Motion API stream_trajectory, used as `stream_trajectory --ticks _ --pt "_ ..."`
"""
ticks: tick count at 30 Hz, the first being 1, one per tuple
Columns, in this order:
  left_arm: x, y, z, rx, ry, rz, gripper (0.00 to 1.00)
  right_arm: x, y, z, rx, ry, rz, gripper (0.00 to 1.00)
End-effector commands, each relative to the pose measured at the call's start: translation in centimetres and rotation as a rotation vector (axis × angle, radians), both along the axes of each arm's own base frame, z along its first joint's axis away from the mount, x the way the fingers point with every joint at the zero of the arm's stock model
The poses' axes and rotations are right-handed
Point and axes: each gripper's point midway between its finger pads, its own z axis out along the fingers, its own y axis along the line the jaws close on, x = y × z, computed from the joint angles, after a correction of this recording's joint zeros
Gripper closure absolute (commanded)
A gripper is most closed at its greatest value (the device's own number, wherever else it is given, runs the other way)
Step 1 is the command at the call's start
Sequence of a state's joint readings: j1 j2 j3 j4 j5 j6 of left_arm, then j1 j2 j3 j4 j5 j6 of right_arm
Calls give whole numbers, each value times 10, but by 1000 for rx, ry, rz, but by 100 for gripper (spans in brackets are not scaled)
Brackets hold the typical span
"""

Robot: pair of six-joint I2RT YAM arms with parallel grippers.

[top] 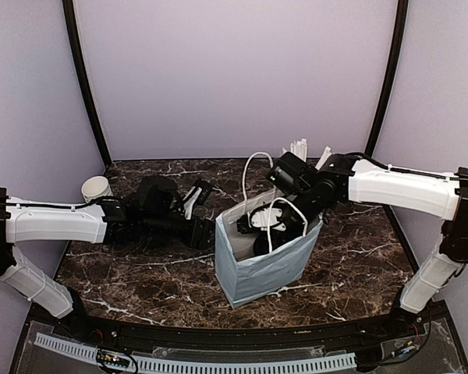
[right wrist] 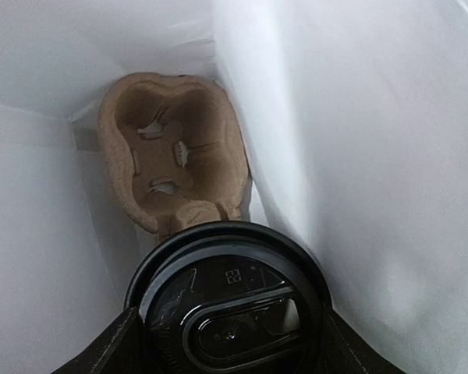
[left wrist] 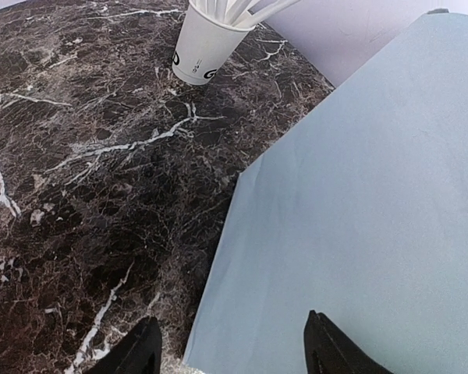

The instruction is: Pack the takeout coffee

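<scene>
One takeout coffee (right wrist: 230, 312), one cup carrier (right wrist: 171, 152)

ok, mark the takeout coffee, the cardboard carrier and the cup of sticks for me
takeout coffee (right wrist: 230, 304): right wrist view, centre of its black lid.
cardboard carrier (right wrist: 175, 152): right wrist view, its central rib.
cup of sticks (left wrist: 205, 47): left wrist view, its white side wall.
</scene>
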State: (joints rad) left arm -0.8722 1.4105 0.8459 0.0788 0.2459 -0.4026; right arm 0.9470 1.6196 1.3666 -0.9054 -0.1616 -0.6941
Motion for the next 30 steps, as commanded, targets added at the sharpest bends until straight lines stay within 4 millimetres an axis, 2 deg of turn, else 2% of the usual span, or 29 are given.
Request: stream_trajectory --ticks 1,5,13,17,21,25,29,30 --pt "-1 3 9 -1 -20 -4 36 -27 -30 -9 -158 136 -8 39" --pt "0 2 12 -2 -25 -7 35 -27 -22 14 -119 127 19 33" --pt "-2 5 28 17 -59 -23 35 -23 -14 41 -66 79 31 27" --pt "-3 5 53 1 -99 -36 35 -23 -12 57 -31 58 34 25" --pt "-11 1 94 -78 -153 -93 33 -24 -12 77 6 34 48 20" --pt "-26 -8 134 -183 -192 -180 31 -22 -14 89 31 -2 44 19" --pt "-28 -16 148 -189 -191 -213 30 -22 -17 93 40 -24 44 19" --pt "-28 -20 143 -174 -178 -220 30 -22 -17 95 45 -31 43 19"
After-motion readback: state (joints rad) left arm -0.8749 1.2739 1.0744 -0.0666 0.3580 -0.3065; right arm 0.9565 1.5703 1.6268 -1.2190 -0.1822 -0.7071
